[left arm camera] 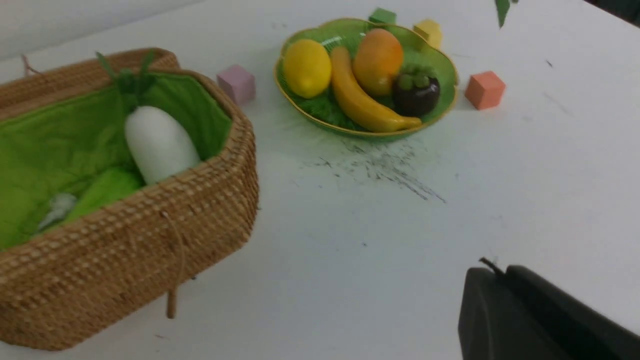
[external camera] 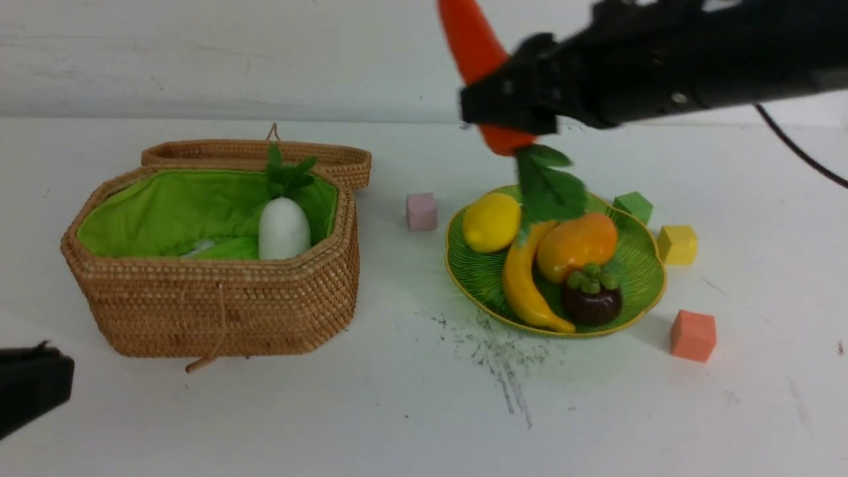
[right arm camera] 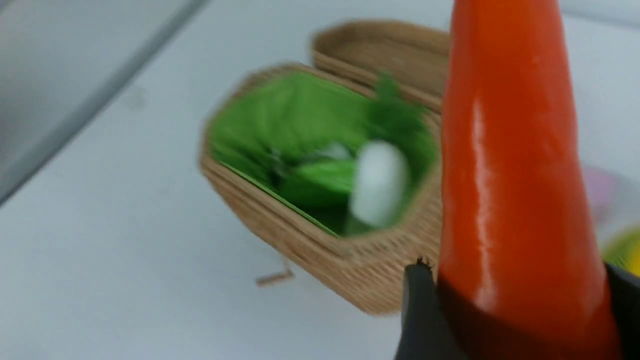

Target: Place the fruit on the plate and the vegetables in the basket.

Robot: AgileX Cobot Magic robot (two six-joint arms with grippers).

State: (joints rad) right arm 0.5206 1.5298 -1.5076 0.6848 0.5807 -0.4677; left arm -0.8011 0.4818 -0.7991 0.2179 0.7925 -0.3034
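Note:
My right gripper [external camera: 507, 99] is shut on the orange-red carrot [external camera: 472, 46] and holds it high above the plate's far edge, tip up, with its green leaves [external camera: 546, 182] hanging down. In the right wrist view the carrot [right arm camera: 510, 165] sits between the fingers [right arm camera: 420, 305]. The green plate [external camera: 646, 278] holds the lemon [external camera: 491, 222], banana [external camera: 527, 285], mango [external camera: 576, 245] and mangosteen [external camera: 591, 298]. The open wicker basket [external camera: 212, 305] holds the white radish [external camera: 283, 228] and a green shape [external camera: 225, 249], perhaps the cucumber. My left gripper [left arm camera: 497, 270] is shut and empty, high at the front left.
The basket's lid [external camera: 255, 154] lies open behind it. Foam cubes stand around the plate: pink [external camera: 421, 211], green [external camera: 633, 205], yellow [external camera: 676, 244], orange [external camera: 693, 335]. Dark scuff marks [external camera: 497, 358] mark the white table in front of the plate.

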